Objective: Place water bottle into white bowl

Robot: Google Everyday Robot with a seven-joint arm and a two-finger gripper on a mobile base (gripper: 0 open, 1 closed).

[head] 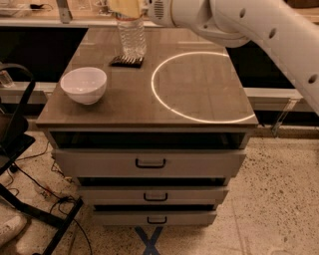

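Note:
The water bottle (pixel 132 37) is clear and ribbed and hangs upright above the back of the cabinet top, its top end inside my gripper (pixel 128 10). The gripper sits at the top edge of the view, shut on the bottle's neck, with the white arm (pixel 239 25) reaching in from the right. The bottle's cap is hidden by the gripper. The white bowl (pixel 83 84) stands empty on the left side of the top, to the front left of the bottle and apart from it.
A flat dark rectangular object (pixel 126 61) lies just below the bottle. A bright ring of light (pixel 154 84) marks the right half of the wooden cabinet top (pixel 139 112). Drawers (pixel 149 163) are below. A dark frame and cables (pixel 30 199) are at left.

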